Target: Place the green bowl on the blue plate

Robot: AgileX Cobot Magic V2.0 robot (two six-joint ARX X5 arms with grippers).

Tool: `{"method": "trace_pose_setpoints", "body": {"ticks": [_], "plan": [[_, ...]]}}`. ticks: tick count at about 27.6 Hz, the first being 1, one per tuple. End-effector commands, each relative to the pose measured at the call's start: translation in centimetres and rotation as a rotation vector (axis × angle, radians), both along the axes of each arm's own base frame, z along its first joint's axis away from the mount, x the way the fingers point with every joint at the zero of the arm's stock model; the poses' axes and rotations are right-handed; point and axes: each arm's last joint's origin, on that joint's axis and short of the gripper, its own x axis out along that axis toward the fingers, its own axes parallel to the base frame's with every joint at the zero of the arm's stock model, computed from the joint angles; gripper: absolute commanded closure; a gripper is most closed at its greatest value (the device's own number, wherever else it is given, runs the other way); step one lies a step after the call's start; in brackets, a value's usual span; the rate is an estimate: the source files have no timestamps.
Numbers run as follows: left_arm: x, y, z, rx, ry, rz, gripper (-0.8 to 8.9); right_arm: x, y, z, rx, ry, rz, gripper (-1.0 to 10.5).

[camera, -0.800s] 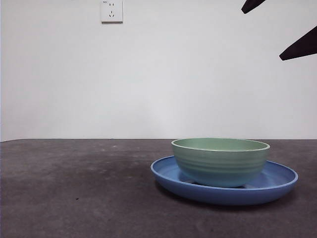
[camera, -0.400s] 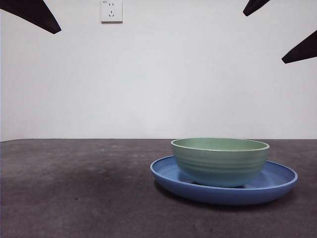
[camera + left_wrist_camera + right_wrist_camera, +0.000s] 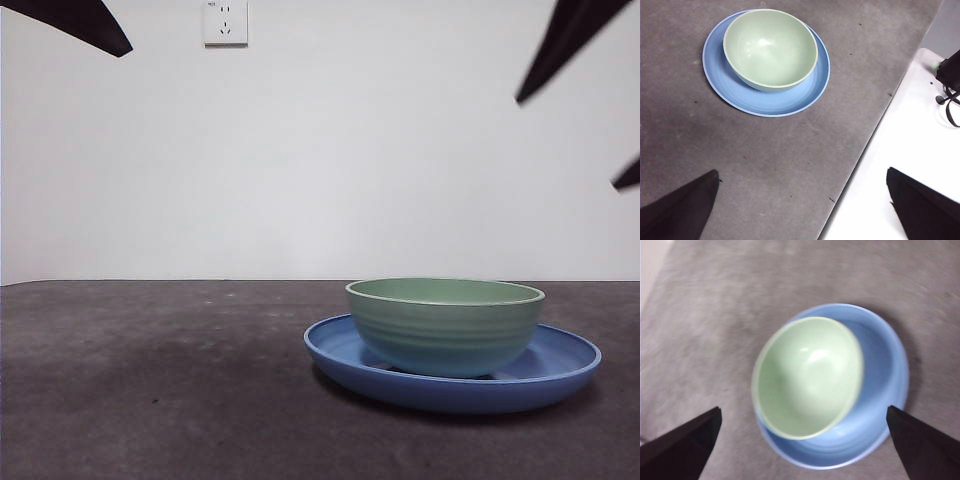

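The green bowl is sitting upright inside the blue plate, off-center; above the plate, the right gripper is hovering, and the left gripper is off near the mat's edge, both with jaws spread, gripping nothing.

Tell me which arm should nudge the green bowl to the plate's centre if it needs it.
Right, probably. The right gripper hangs open almost directly over the green bowl, which sits off-centre in the blue plate. The left gripper, also open, is farther off by the mat's edge.
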Motion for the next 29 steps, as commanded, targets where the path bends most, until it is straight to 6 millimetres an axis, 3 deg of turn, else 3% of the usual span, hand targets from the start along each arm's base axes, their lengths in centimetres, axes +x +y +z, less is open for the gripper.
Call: {"method": "trace_pose_setpoints", "body": {"ticks": [1, 11, 18, 24, 29], "plan": [[0.0, -0.2, 0.5, -0.011, -0.02, -0.018, 1.84, 1.7, -1.0, -0.6, 0.043, 0.047, -0.039, 3.8], [0.0, -0.2, 0.5, -0.011, -0.02, -0.017, 1.84, 6.5, -4.5, -5.6, 0.259, 0.203, -0.037, 4.3], [0.0, -0.2, 0.5, -0.011, -0.02, -0.017, 1.84, 8.0, -4.6, -8.8, 0.26, 0.275, -0.005, 5.8], [0.0, -0.2, 0.5, -0.011, -0.02, -0.017, 1.84, 8.9, -4.6, -10.9, 0.256, 0.32, 0.004, 5.8], [0.0, -0.2, 0.5, -0.012, -0.021, -0.017, 1.84, 9.3, -3.3, -11.9, 0.226, 0.31, 0.068, 6.4]]}}
